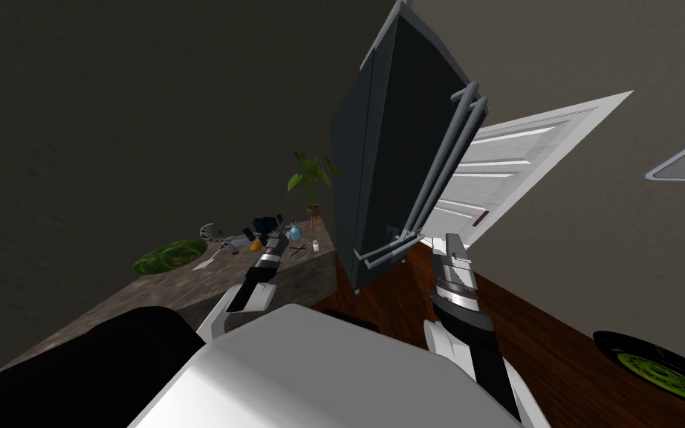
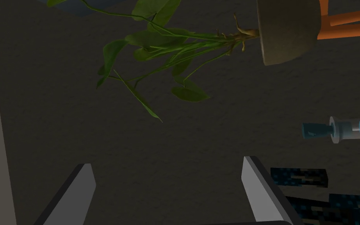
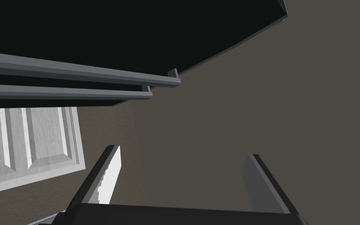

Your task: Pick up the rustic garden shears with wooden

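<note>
On the stone-topped counter (image 1: 185, 293) a small dark X-shaped tool (image 1: 298, 250), perhaps the shears, lies just right of my left forearm. My left gripper (image 1: 280, 225) hangs over the counter's far end and stands open (image 2: 167, 191) with nothing between its fingers. Past it are a blue stoppered flask (image 2: 347, 131) and a dark blue patterned thing (image 2: 316, 195). A potted plant (image 2: 284, 31) stands beyond on an orange stand. My right gripper (image 1: 452, 241) is open (image 3: 183, 179) and empty, raised next to the dark fridge (image 1: 385, 148).
Further items lie on the counter: a green round thing (image 1: 170, 256), a grey disc and grey tool (image 1: 215, 236), an orange piece (image 1: 255, 243), a small white bottle (image 1: 316, 245). The fridge's grey handles (image 3: 77, 78) are near my right hand. A white door (image 1: 504, 163) stands shut behind.
</note>
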Motion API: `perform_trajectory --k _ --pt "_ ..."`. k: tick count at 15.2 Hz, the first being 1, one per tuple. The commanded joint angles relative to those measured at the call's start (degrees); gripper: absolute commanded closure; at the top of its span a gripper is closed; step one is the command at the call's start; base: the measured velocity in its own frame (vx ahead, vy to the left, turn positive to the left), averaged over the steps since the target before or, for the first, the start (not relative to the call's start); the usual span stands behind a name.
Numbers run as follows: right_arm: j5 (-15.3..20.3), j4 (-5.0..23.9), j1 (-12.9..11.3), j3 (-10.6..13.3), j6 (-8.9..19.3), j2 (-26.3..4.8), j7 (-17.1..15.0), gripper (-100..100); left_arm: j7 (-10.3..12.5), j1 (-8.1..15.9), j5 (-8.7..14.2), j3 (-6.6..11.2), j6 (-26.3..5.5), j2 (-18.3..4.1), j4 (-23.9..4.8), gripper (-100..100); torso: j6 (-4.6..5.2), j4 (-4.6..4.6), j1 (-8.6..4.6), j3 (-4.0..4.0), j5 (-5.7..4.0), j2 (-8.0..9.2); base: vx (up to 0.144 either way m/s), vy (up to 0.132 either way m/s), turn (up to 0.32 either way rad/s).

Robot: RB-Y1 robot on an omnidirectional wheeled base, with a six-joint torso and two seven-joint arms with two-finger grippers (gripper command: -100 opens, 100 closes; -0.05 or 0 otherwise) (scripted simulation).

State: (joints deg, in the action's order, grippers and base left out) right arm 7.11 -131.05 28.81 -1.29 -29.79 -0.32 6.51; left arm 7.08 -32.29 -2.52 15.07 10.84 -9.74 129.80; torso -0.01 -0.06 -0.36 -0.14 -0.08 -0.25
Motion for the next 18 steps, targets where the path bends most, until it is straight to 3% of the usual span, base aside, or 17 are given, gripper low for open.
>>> perform_trajectory --k 1,2,3,4,5,7,8,10,11,14,15,17,18 --pt "0.00 0.00 0.00 0.00 0.00 0.00 0.00 0 -0.10 -0.06 0.69 1.60 -2.86 -0.65 -0.34 -100 0.00 0.00 0.00 0.00 0.00 0.00 0.061 -0.076 -0.013" --pt "0.00 0.00 0.00 0.00 0.00 0.00 0.00 0 -0.10 -0.06 0.69 1.60 -3.37 -0.65 -0.34 -100 0.01 0.00 0.03 -0.01 0.00 -0.01 0.040 -0.049 0.002" --pt "0.00 0.00 0.00 0.00 0.00 0.00 0.00 0 -0.31 -0.38 1.50 3.42 -5.57 -1.20 -0.50 -100 0.01 0.00 0.10 0.01 0.01 0.03 0.050 -0.047 -0.027" --pt "0.00 0.00 0.00 0.00 0.00 0.00 0.00 0 -0.31 -0.38 1.50 3.42 -6.56 -1.20 -0.50 -100 0.00 0.01 0.14 0.02 0.03 0.03 0.052 -0.046 -0.022" --pt "0.00 0.00 0.00 0.00 0.00 0.00 0.00 0 -0.56 -0.70 2.38 5.28 -8.02 -1.73 -0.70 -100 0.01 0.01 0.15 0.02 0.03 0.03 0.056 -0.057 -0.035" --pt "0.00 0.00 0.00 0.00 0.00 0.00 0.00 0 -0.56 -0.70 2.38 5.28 -9.89 -1.73 -0.70 -100 0.01 0.01 0.10 0.01 0.02 0.02 0.049 -0.061 -0.014" --pt "0.00 0.00 0.00 0.00 0.00 0.00 0.00 0 -0.84 -1.02 3.31 7.18 -11.70 -2.22 -0.93 -100 0.00 0.01 0.12 0.02 0.02 0.04 0.051 -0.059 -0.034" --pt "0.00 0.00 0.00 0.00 0.00 0.00 0.00 0 -0.84 -1.02 3.31 7.18 -13.36 -2.22 -0.93 -100 0.01 0.01 0.13 0.01 0.02 0.03 0.047 -0.047 -0.019" --pt "0.00 0.00 0.00 -0.01 0.00 0.00 0.00 0 -1.16 -1.35 4.30 9.11 -15.29 -2.69 -1.19 -100 0.00 0.01 0.17 0.03 0.03 0.06 0.050 -0.042 -0.040" --pt "0.00 0.00 0.00 -0.01 0.00 -0.01 0.00 0 -1.16 -1.35 4.30 9.11 -16.95 -2.69 -1.19 -100 0.00 0.01 0.18 0.03 0.03 0.06 0.038 -0.036 -0.014" --pt "0.00 0.00 0.00 -0.01 0.00 -0.01 0.00 0 -1.54 -1.68 5.36 11.03 -18.88 -3.14 -1.50 -100 0.01 0.02 0.23 0.06 0.05 0.11 0.043 -0.029 -0.047" --pt "0.00 0.00 0.00 -0.01 0.00 -0.01 0.00 0 -1.54 -1.68 5.36 11.03 -20.65 -3.14 -1.50 -100 0.01 0.02 0.22 0.04 0.05 0.07 0.046 -0.032 -0.030" --pt "0.00 0.00 0.00 -0.01 0.00 -0.01 0.00 0 -1.95 -2.01 6.47 12.95 -22.10 -3.56 -1.86 -100 0.01 0.02 0.24 0.04 0.05 0.08 0.046 -0.040 -0.051"
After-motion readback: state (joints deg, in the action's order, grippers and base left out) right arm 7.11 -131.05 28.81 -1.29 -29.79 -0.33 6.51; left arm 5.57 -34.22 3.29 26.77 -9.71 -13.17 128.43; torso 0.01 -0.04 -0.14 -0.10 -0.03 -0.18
